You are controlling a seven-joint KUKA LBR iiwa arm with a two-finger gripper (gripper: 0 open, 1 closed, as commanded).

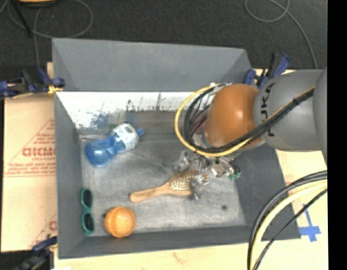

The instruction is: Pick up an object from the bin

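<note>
My gripper (197, 179) hangs low over the right middle of the bin, its metal fingers right at the bristle head of a wooden hairbrush (162, 189). The brush lies flat with its handle pointing left toward the bin's front. I cannot make out whether the fingers are round the brush head or only above it. To the far left, a blue plastic bottle (108, 146) with a white label lies on its side.
An orange ball (119, 221) rests near the front left corner, beside a pair of teal sunglasses (86, 211) along the left wall. The arm with its orange dome and looped cables covers the bin's right rear.
</note>
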